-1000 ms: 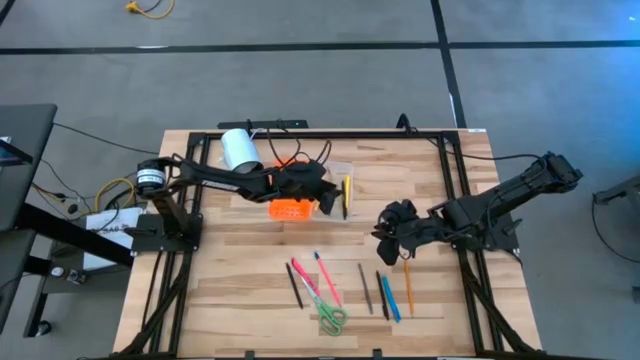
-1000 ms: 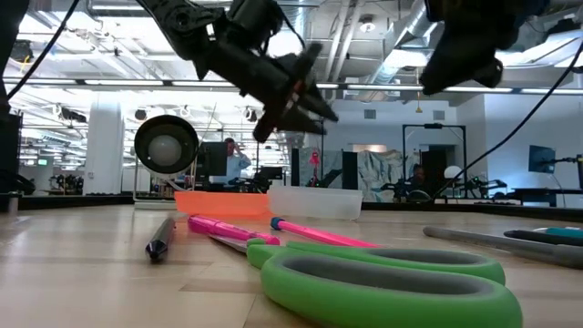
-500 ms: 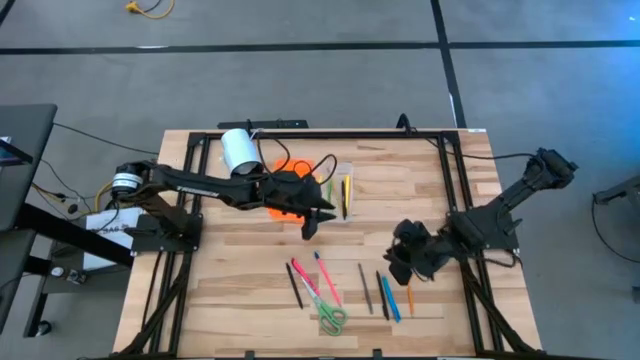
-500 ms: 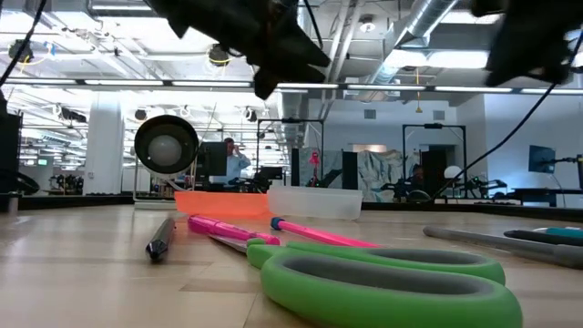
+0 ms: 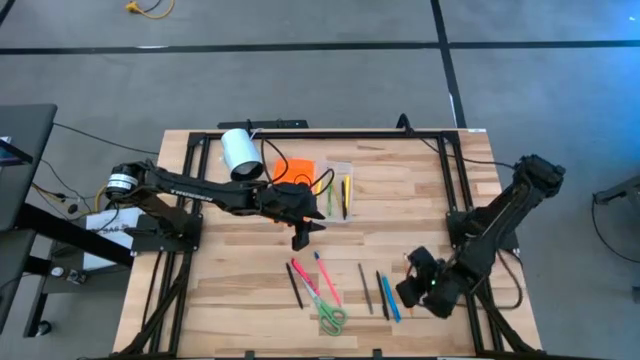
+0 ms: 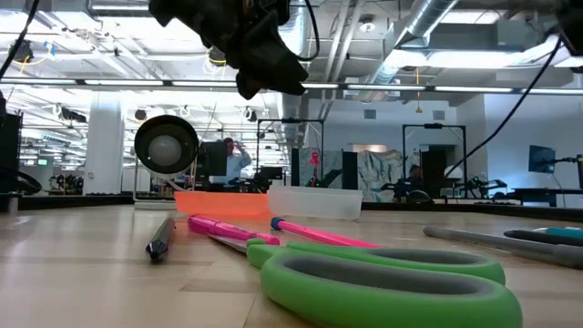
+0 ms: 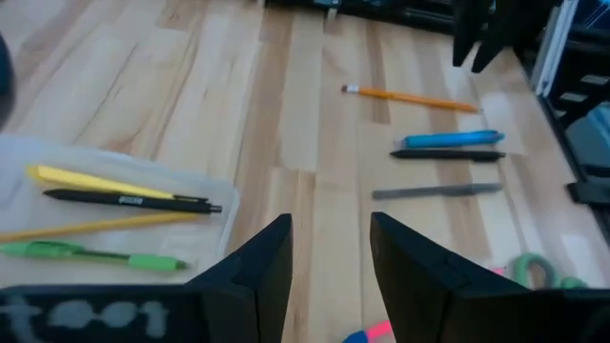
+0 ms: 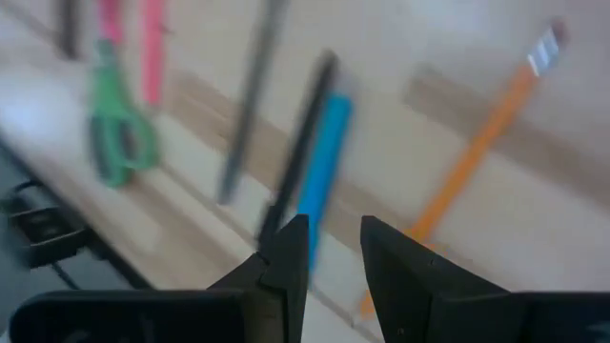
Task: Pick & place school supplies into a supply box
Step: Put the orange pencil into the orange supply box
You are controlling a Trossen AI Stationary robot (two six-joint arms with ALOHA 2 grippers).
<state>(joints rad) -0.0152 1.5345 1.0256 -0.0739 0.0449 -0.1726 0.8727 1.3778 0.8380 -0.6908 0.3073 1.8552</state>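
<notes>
Clearly the right gripper (image 5: 422,285), jaws apart & empty, hovers over the blue pen (image 8: 322,162) w/ a black pen (image 8: 297,162) touching it (orange pencil (image 8: 472,152) nearby), so it may pinch two.

A light wooden plank table (image 5: 250,275) stands on a grey floor (image 5: 300,90) crossed by dark lines. Behind it, exposed silver ceiling ducts (image 6: 428,36) hang among long strip lights (image 6: 109,82), above a white round column (image 6: 105,146).

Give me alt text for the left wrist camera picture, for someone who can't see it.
The left hand, open and empty, hangs over a wooden table beside a clear tray holding a yellow, a black and a green pen plus a pencil. Farther off lie an orange pencil, a blue pen and green scissors.
</notes>
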